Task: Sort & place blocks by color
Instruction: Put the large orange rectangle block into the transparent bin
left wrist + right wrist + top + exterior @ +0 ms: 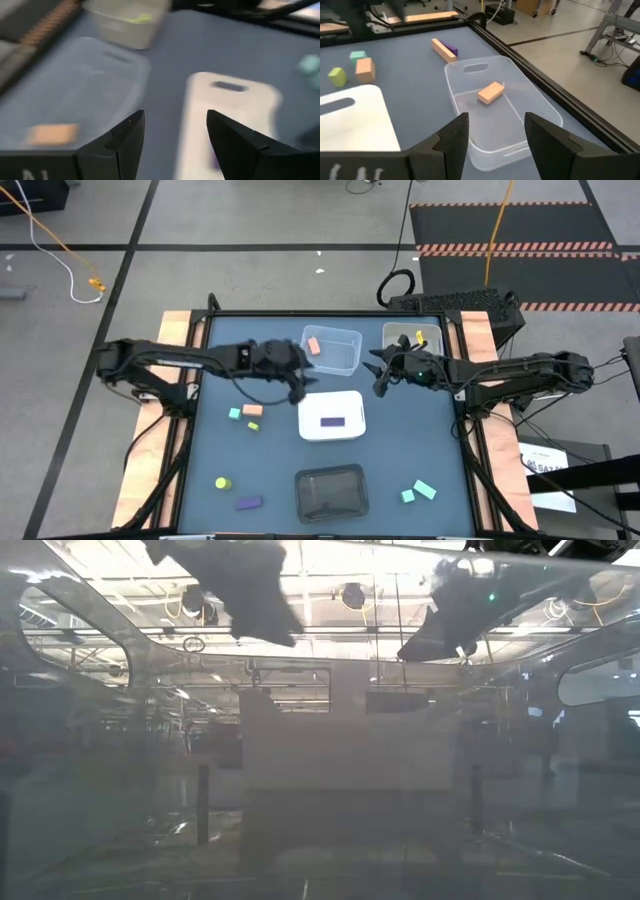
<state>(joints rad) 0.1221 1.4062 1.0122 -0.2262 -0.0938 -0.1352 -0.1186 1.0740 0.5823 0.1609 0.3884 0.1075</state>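
Above the worktop (215,450) we see the left claw (298,392) released and empty, hanging between the clear tray (333,351) and the white tray (331,416). Our right claw (381,377) hovers just beside the clear tray, fingers spread, holding nothing. One salmon-orange block (490,92) lies inside the clear tray and a purple bar (331,420) on the white one; other blocks lie scattered on the worktop.

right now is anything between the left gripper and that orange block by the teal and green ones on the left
Nothing visible blocks it. The left gripper hangs open between the clear tray and white tray; the orange block lies on bare table beside it, with a teal cube and green piece adjacent.
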